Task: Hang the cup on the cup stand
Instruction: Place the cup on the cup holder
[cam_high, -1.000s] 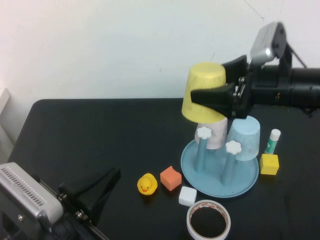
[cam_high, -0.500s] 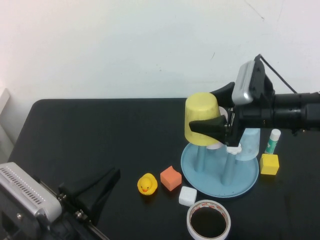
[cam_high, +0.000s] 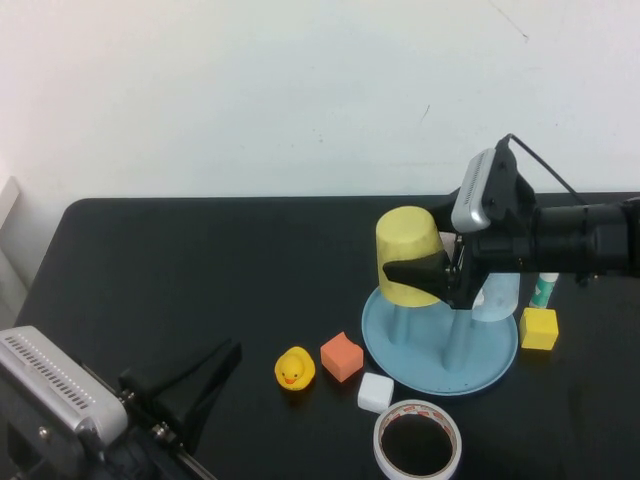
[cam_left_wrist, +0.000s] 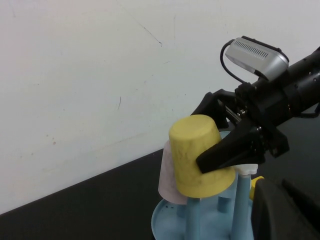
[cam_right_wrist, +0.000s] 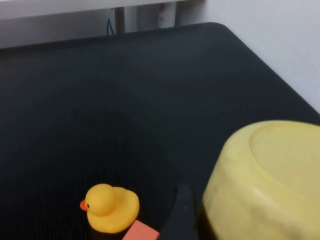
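The yellow cup (cam_high: 408, 255) is upside down, and my right gripper (cam_high: 430, 257) is shut on its sides. It sits low over the front left peg of the light blue cup stand (cam_high: 400, 352), with that peg's cap hidden inside it. In the left wrist view the cup (cam_left_wrist: 192, 150) has the peg (cam_left_wrist: 192, 222) running up into its mouth. The right wrist view shows the cup's base (cam_right_wrist: 265, 175) beside one black finger (cam_right_wrist: 182, 215). My left gripper (cam_high: 210, 368) rests shut at the table's near left corner, holding nothing.
A light blue cup (cam_high: 500, 295) and a pale pink cup (cam_left_wrist: 165, 175) hang on the stand's rear pegs. In front lie a rubber duck (cam_high: 294, 369), an orange cube (cam_high: 341, 356), a white cube (cam_high: 375, 392) and a white tape roll (cam_high: 417, 440). A yellow cube (cam_high: 538, 328) and a glue stick (cam_high: 543, 290) are at the right.
My right gripper has come down with the yellow cup, from above the stand to over the front left peg, whose white cap is now covered. The left arm has not moved.
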